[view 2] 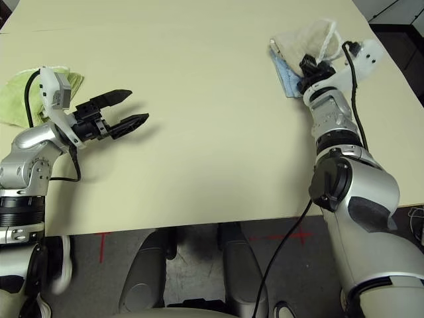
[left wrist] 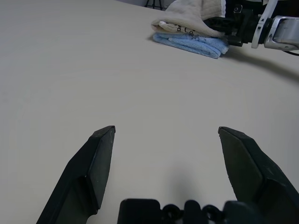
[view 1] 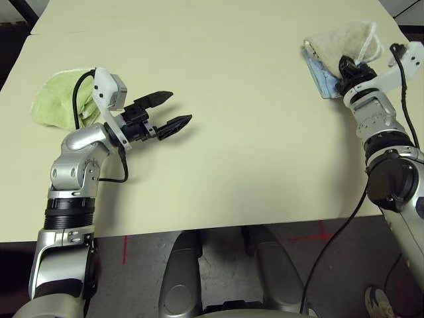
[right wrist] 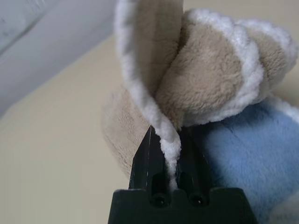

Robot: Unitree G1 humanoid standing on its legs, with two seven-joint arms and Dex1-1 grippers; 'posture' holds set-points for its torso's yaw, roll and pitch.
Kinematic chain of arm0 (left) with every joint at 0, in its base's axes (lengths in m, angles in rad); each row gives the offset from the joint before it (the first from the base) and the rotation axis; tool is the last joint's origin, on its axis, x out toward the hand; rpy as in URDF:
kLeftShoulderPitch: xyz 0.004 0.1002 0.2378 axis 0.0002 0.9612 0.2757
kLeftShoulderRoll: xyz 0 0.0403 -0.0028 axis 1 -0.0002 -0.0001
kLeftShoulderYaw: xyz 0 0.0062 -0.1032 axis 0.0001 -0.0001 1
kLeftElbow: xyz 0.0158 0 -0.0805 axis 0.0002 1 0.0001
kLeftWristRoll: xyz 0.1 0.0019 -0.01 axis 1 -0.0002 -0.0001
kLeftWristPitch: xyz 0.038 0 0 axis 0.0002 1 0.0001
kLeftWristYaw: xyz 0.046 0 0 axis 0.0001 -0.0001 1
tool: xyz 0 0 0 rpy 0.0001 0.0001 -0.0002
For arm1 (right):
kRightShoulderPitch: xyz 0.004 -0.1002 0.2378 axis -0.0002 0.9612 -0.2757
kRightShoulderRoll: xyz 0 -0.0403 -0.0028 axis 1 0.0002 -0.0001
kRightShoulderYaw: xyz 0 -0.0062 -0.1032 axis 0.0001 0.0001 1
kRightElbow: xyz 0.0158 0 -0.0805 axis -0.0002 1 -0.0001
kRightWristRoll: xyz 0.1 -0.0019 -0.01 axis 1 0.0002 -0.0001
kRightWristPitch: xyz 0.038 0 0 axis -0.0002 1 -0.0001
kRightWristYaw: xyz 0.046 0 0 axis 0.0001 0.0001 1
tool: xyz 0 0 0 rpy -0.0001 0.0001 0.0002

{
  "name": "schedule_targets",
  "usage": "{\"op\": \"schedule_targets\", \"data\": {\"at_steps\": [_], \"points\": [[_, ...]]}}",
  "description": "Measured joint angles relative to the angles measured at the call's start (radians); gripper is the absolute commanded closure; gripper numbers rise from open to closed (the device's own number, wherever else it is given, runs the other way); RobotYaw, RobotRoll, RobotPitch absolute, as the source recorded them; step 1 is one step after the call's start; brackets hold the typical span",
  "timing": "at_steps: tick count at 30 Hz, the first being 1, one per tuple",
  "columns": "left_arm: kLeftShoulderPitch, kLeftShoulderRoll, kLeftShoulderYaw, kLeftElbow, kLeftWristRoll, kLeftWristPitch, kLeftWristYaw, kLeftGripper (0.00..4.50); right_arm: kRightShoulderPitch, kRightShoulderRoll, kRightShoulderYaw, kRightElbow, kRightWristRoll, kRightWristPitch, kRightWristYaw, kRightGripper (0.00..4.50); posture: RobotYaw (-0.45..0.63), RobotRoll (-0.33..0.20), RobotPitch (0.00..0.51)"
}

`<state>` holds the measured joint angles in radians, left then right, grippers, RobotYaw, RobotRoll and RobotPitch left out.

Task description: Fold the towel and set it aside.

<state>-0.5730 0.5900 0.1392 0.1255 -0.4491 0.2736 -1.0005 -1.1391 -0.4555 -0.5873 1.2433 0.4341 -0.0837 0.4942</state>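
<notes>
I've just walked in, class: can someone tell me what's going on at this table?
The robot's right end effector is closed on the white edge of the beige towel, which lies folded on the light blue towel. Its left end effector is open and empty above the table. A green towel lies near the left arm.

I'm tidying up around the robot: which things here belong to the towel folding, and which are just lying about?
Part of the job:
- beige towel
- right gripper, shut on it

Just lying about:
- light green towel
- light blue towel, under the beige one
</notes>
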Motion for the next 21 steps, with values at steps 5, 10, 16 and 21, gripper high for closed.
{"op": "schedule_targets", "data": {"at_steps": [5, 10, 16, 21], "points": [[-0.062, -0.021, -0.015, 0.055, 0.003, -0.025, -0.021, 0.00, 0.055, 0.037, -0.053, -0.128, 0.087, 0.054, -0.048, 4.48, -0.05, 0.000, 0.269], [-0.111, -0.037, -0.045, 0.113, 0.012, -0.060, -0.052, 0.00, 0.110, 0.117, -0.093, -0.311, 0.183, 0.157, -0.175, 4.48, -0.06, 0.000, 0.251], [-0.130, -0.040, -0.052, 0.139, 0.017, -0.081, -0.077, 0.00, 0.182, 0.242, -0.097, -0.554, 0.272, 0.267, -0.348, 4.48, -0.06, 0.000, 0.239], [-0.130, -0.053, -0.062, 0.139, 0.018, -0.085, -0.081, 0.00, 0.180, 0.287, -0.089, -0.620, 0.294, 0.279, -0.428, 4.48, -0.05, 0.000, 0.239]]}}
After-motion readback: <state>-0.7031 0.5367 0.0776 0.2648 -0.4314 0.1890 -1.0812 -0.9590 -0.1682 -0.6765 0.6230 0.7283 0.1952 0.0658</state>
